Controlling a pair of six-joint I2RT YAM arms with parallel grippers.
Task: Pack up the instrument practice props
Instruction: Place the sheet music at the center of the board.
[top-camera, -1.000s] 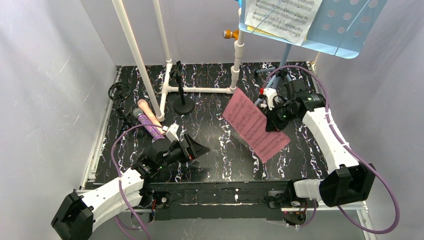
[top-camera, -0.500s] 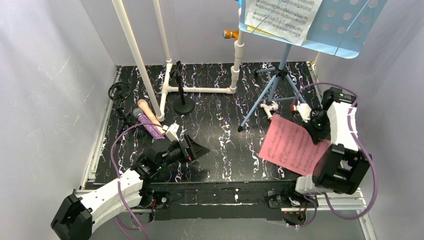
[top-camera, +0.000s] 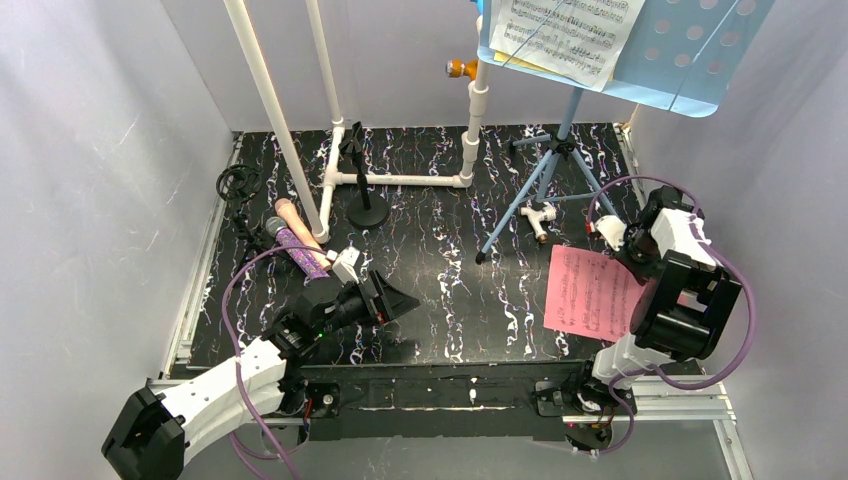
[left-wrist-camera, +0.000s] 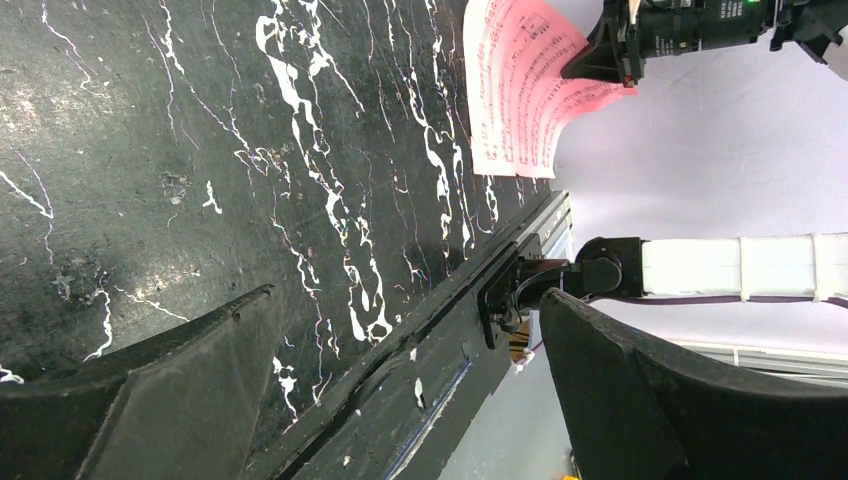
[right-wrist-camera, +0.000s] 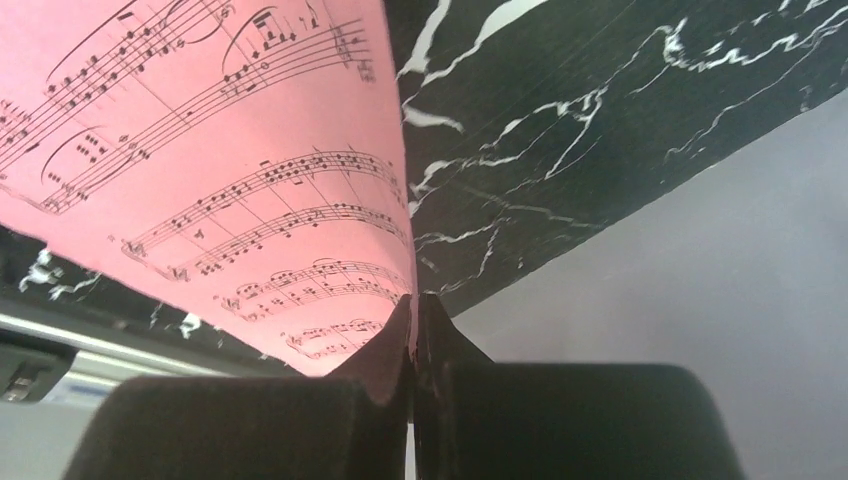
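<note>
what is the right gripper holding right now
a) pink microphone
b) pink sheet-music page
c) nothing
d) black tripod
B: in the right wrist view the right gripper is pinched shut on the edge of the pink page, whose printed staves fan out above the closed fingertips.

Lab booth, white walls (top-camera: 90, 150), black marbled tabletop (top-camera: 430, 230)

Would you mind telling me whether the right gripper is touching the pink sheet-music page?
Touching: the right wrist view shows the right gripper closed on the edge of the pink sheet-music page, with no gap.
</note>
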